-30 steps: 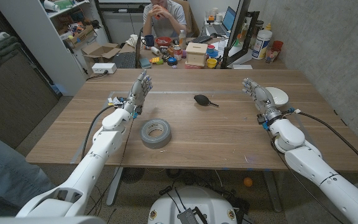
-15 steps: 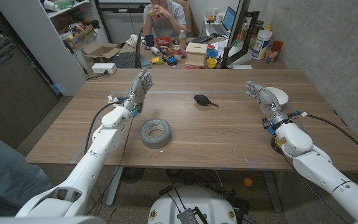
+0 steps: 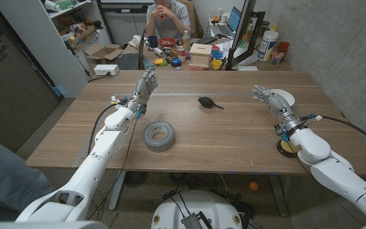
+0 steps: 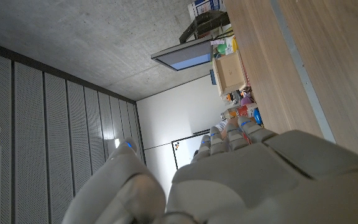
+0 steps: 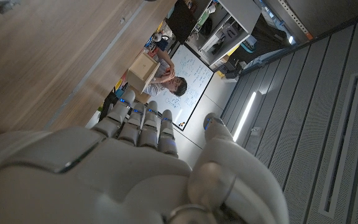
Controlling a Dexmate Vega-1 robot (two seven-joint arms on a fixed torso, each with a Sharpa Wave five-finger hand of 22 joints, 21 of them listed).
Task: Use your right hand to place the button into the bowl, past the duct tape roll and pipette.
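The grey duct tape roll (image 3: 159, 136) lies flat at the table's near left-middle. A black-bulbed pipette (image 3: 206, 102) lies farther back at the centre. The white bowl (image 3: 286, 97) stands at the far right, just behind my right hand (image 3: 269, 100), which is raised with fingers straight and apart, holding nothing. A small round yellowish button (image 3: 287, 147) lies on the table beside my right forearm, partly covered by it. My left hand (image 3: 143, 90) stands upright at the far left, fingers spread and empty. Each wrist view shows the palm side of its own hand (image 4: 241, 174) (image 5: 135, 168).
A person (image 3: 164, 16) sits behind the table's far edge, among a wooden box (image 3: 200, 55), cups and bottles. Shelving (image 3: 75, 32) stands at the back left. Cables run along both forearms. Bare wood (image 3: 234, 140) lies between the tape roll and my right arm.
My right arm has slid to the right and a little toward the near edge, uncovering the button beside the forearm. The left arm, tape roll and pipette have stayed put.
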